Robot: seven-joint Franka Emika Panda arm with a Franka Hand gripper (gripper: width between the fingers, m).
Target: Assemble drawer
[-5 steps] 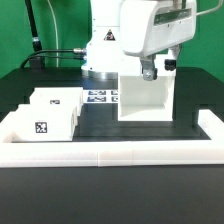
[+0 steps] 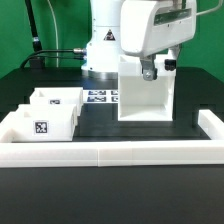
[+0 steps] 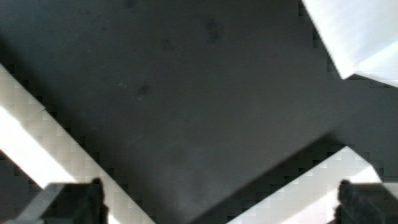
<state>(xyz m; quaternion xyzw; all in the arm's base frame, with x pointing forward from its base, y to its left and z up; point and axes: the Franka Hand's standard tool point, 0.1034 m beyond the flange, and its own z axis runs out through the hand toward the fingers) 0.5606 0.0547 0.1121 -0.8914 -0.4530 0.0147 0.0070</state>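
Tool [image 3: 217,206] is spread wide. In the wrist view you see both fingers [image 3: 71,200] at the frame edge, with black mat [image 3: 196,90] and parts of the white border wall between them and no part pinched.

In the exterior view the arm's hand [image 2: 155,35] hangs over the drawer housing [image 2: 146,100] and covers its upper edge. The fingertips can be seen there, in front of the housing's upper part.

The housing stands upright on the mat, toward the exterior view's right, just beside the marker board [image 2: 99,97].

Both trays sit at the exterior view's left, close together:
- The front tray [image 2: 40,127] has its tag facing the camera.
- The rear tray [image 2: 56,104] is right behind it, near the left run of the border wall [image 2: 110,152].

That wall rings the mat, and the dark bench [image 2: 110,195] lies outside it.

Hard to read:
- The tray knobs are too small to make out.
- The white piece [image 3: 365,35] in a corner of the wrist view is cut off, so you can't say which part it is.
- The pale strips beside the fingers are blurred.
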